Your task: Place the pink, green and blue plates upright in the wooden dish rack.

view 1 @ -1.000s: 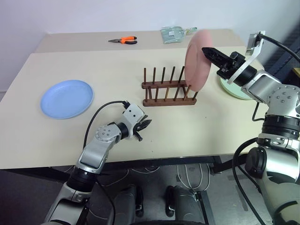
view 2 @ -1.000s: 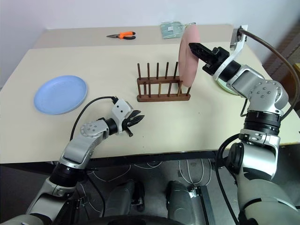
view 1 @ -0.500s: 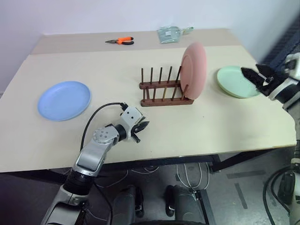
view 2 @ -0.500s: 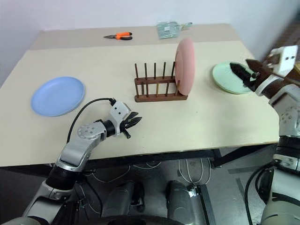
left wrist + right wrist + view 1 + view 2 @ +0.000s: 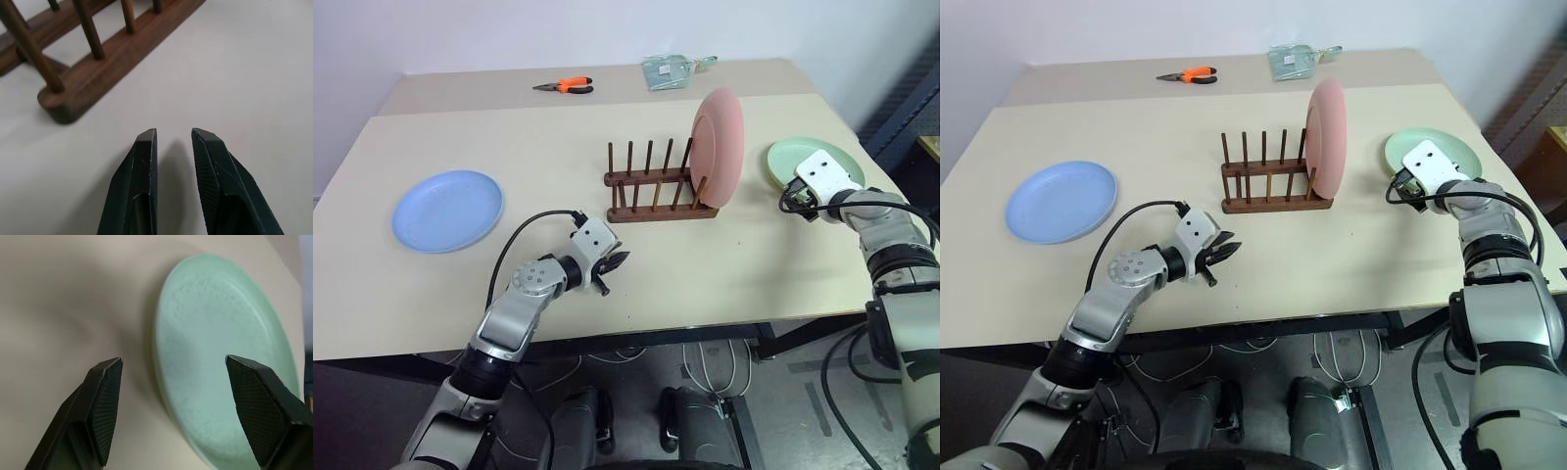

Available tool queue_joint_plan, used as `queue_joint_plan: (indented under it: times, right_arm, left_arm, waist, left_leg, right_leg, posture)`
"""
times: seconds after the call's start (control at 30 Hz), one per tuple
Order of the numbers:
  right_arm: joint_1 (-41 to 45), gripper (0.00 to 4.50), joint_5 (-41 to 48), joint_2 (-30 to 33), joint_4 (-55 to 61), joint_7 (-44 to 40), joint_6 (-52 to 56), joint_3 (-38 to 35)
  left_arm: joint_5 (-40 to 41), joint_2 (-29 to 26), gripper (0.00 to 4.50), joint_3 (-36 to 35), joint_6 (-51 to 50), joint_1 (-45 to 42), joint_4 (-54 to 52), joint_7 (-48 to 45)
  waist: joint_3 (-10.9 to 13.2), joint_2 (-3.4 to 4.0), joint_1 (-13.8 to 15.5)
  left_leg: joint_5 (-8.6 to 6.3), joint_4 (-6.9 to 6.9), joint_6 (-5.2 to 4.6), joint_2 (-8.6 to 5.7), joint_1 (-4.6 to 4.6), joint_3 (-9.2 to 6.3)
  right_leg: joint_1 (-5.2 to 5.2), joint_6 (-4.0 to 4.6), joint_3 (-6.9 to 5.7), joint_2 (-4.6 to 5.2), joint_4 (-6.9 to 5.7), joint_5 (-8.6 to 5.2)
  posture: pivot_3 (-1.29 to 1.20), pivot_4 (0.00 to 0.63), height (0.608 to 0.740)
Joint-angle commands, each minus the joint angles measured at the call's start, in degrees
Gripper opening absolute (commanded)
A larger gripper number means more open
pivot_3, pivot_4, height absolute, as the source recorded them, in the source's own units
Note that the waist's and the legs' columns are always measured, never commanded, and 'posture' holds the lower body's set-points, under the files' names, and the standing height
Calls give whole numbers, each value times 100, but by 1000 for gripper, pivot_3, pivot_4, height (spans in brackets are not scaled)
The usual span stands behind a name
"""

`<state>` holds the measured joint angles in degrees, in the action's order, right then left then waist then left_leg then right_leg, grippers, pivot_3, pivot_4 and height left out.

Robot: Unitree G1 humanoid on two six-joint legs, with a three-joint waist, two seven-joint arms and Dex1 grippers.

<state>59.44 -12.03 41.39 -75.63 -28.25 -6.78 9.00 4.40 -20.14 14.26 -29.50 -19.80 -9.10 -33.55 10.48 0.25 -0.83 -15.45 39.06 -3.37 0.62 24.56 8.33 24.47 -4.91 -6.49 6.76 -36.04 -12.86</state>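
1. The right gripper is seen with its jaws spread wide and nothing held between them; both black fingertips hang above the table.
2. The green plate is found lying flat directly ahead of that gripper, its near rim framed in the gap between the two fingers, with no contact made.
3. In the head views, the right gripper's white wrist housing is seen over the near edge of the green plate.
4. The pink plate is found standing upright in the wooden dish rack, to the left of the right gripper, slotted at the rack's end nearest that gripper.
5. The rack's remaining pegs are seen unfilled.
6. The left gripper is held just above the tabletop, its two fingers parted by a narrow gap and nothing grasped.
7. The near end of the rack's rail is seen just ahead of the left gripper, apart from the fingertips.
8. The blue plate is found flat on the table, well out to the left of the left gripper.
9. Orange-handled pliers and a pale packet are spotted at the table's far side, well beyond both grippers.
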Motion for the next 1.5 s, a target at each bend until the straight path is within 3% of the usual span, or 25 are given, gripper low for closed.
queue_joint_plan:
  times: [0.03,0.1,0.23,0.53,0.7,0.77,0.9,1.0,1.1,1.17,1.3,1.5]
  right_arm:
    - [212,2899,-12,-8,-127,1,204,-178]
    - [238,2180,-74,-33,-156,8,274,-186]
    - [252,47,-182,-66,-151,105,226,-187]
    - [210,16,-373,166,16,239,-361,-170]
    - [194,16,354,449,794,-265,-697,-839]
    - [76,16,833,507,1491,-411,-524,-1279]
    - [-711,16,2840,339,5176,-1291,1087,-2233]
    - [-816,16,4936,171,7314,-1361,3022,-2703]
    - [-768,16,6751,-127,8578,-1000,4252,-2883]
    - [-636,16,7767,-528,8973,-427,4773,-2859]
    - [-648,16,8944,-1356,8860,784,5360,-2676]
    - [-712,16,8772,-1901,7622,1484,5700,-2457]
  left_arm:
    - [28,1,1119,-111,8,28,-347,78]
    - [29,-2,1119,-116,-12,53,-388,96]
    - [36,-3,1119,-116,-26,59,-410,118]
    - [34,-6,1119,-98,-11,6,-386,97]
    - [57,-77,1119,-184,-75,130,-499,122]
    - [74,-100,1119,-200,-88,182,-536,118]
    - [126,-112,1119,-214,-120,213,-529,63]
    - [224,-99,1119,-316,-100,138,-413,-7]
    - [374,-147,1119,-454,-35,126,-346,-124]
    - [464,-205,1119,-564,3,123,-313,-204]
    - [592,-230,1119,-735,29,103,-255,-218]
    - [649,-176,1119,-723,-30,208,-455,-154]
  waist:
    - [-1,2,-13]
    - [-1,2,-13]
    - [-1,3,-34]
    - [-1,4,-31]
    - [0,6,-30]
    - [1,7,-28]
    - [1,8,-1]
    - [1,10,-3]
    - [-4,2,17]
    - [-5,1,10]
    - [-5,0,15]
    - [-5,0,19]
  left_leg:
    - [0,0,0,0,0,0]
    - [0,1,1,0,-4,0]
    - [0,-1,2,1,-6,0]
    - [0,-1,2,1,-6,1]
    - [0,-1,2,0,-6,0]
    - [0,-3,2,0,-6,0]
    - [0,-3,2,4,-6,-5]
    - [0,-3,3,7,-5,-9]
    - [-2,-2,4,9,-5,-19]
    - [-6,-1,2,9,-4,-23]
    - [-11,0,10,7,-3,-23]
    - [-6,0,-2,-4,14,-21]
  right_leg:
    - [0,0,0,0,-1,0]
    - [-3,0,0,0,-2,0]
    - [-3,0,0,0,-2,0]
    - [-3,0,0,0,-2,0]
    - [-3,0,1,0,-2,0]
    - [-2,0,1,0,-2,0]
    - [-2,0,2,7,-1,0]
    - [0,2,4,8,-3,1]
    - [-2,5,0,14,-2,2]
    - [-3,9,-1,20,1,4]
    - [0,12,-2,27,0,6]
    - [11,12,-6,29,0,7]
  posture:
    - [0,150,740]
    - [0,150,740]
    - [0,150,740]
    - [0,150,740]
    - [0,150,740]
    - [0,150,740]
    - [0,150,740]
    - [0,150,740]
    - [0,150,740]
    - [0,150,740]
    - [0,150,740]
    - [0,150,740]
